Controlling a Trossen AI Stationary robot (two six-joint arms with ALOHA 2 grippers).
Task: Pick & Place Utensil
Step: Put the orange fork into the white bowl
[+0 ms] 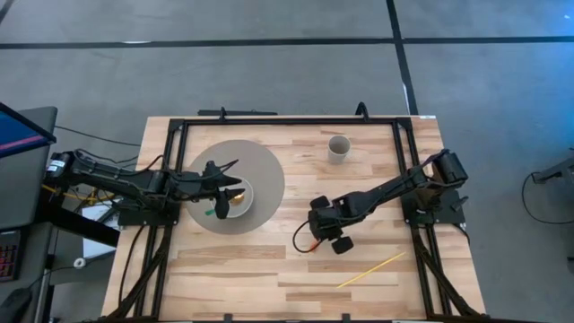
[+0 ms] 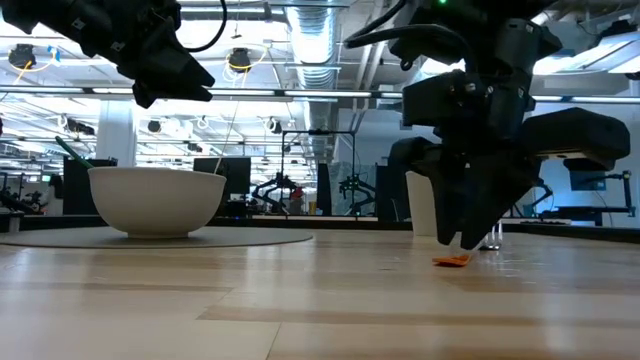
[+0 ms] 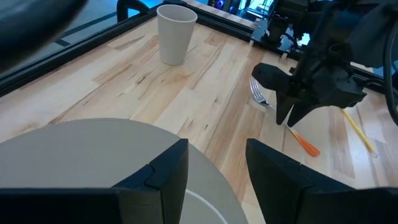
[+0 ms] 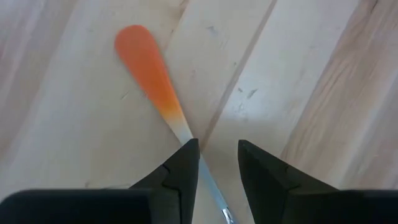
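Observation:
A fork with an orange handle [image 4: 146, 68] lies flat on the wooden table, its tines [image 3: 256, 92] pointing toward the far edge. My right gripper [image 4: 217, 158] points down over it, open. Its fingers stand on either side of the fork's metal neck, low over the table [image 2: 462, 240]. I cannot tell whether they touch it. My left gripper [image 3: 214, 162] hangs open above a white bowl [image 1: 240, 199]. The bowl stands on a round grey mat [image 1: 260, 166] at the left and holds a green and a yellow utensil.
A white paper cup [image 1: 338, 147] stands upright near the far edge. A thin yellow stick [image 1: 370, 269] lies near the front right. A black frame [image 1: 287, 119] runs along the table's far and side edges. Bare wood lies between mat and fork.

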